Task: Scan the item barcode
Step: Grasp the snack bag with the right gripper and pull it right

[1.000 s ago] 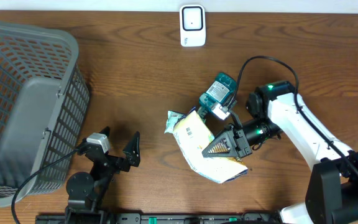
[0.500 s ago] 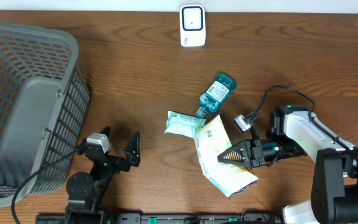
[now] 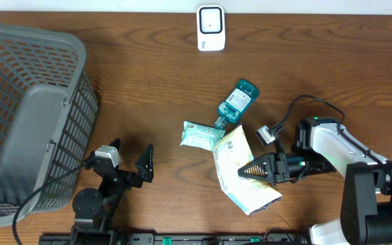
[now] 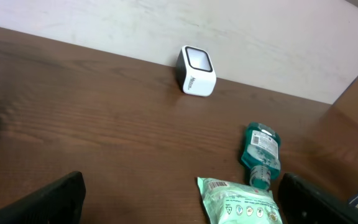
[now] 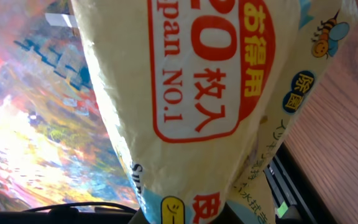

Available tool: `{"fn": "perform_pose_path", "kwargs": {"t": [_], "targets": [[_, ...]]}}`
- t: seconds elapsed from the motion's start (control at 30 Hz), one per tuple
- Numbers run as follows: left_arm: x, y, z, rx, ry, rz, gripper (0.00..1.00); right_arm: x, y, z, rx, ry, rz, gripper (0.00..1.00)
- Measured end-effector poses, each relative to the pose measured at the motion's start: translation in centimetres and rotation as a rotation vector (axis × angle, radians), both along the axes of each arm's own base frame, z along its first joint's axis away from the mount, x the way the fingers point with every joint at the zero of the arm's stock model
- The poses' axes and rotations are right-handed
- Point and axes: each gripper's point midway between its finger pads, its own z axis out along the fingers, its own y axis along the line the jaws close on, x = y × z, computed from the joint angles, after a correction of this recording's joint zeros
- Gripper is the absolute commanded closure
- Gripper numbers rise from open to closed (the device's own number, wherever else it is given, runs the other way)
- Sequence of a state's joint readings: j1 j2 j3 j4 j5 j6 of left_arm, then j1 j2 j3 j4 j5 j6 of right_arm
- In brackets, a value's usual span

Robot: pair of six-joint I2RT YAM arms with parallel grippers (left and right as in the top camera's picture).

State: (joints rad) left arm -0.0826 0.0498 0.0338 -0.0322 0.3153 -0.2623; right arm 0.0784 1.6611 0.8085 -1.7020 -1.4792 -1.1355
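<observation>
Now, compared with a second ago, my right jaws, clamped shut on the yellow pouch [image 3: 240, 170], have drawn it clear of the teal bottle [image 3: 238, 100] toward the near right of the counter [image 3: 148, 82] and paused. It sits well apart from the scanner [image 3: 210, 28], so presenting the barcode remains. Left jaws gape wide, empty. Count: one pouch, one bottle, one green packet [image 3: 201, 135], one scanner, one basket [image 3: 33, 41].

Your overhead camera looks straight down on the whole table [image 3: 148, 82], with the far wall at the top. Your left wrist view sits low and faces that wall across the wood. Both catch the white scanner [image 4: 196, 71], teal bottle [image 4: 260, 152] and green packet [image 4: 238, 200]. Your right wrist lens is nearly against the yellow pouch [image 5: 191, 93], which fills the middle of its view.
</observation>
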Motion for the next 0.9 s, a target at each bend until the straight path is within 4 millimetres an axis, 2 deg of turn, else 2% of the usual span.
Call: {"fn": "perform_pose_path", "kwargs": {"t": [0.43, 0.73, 0.9], "targets": [[0.00, 0.00, 0.00, 0.000, 0.000, 0.000, 0.01, 0.50, 0.08, 0.34, 0.017, 0.022, -0.030, 0.99], [0.00, 0.00, 0.00, 0.000, 0.000, 0.000, 0.01, 0.06, -0.04, 0.01, -0.002, 0.019, -0.005, 0.99], [0.00, 0.00, 0.00, 0.000, 0.000, 0.000, 0.01, -0.43, -0.14, -0.32, -0.012, -0.039, 0.028, 0.99]]}}
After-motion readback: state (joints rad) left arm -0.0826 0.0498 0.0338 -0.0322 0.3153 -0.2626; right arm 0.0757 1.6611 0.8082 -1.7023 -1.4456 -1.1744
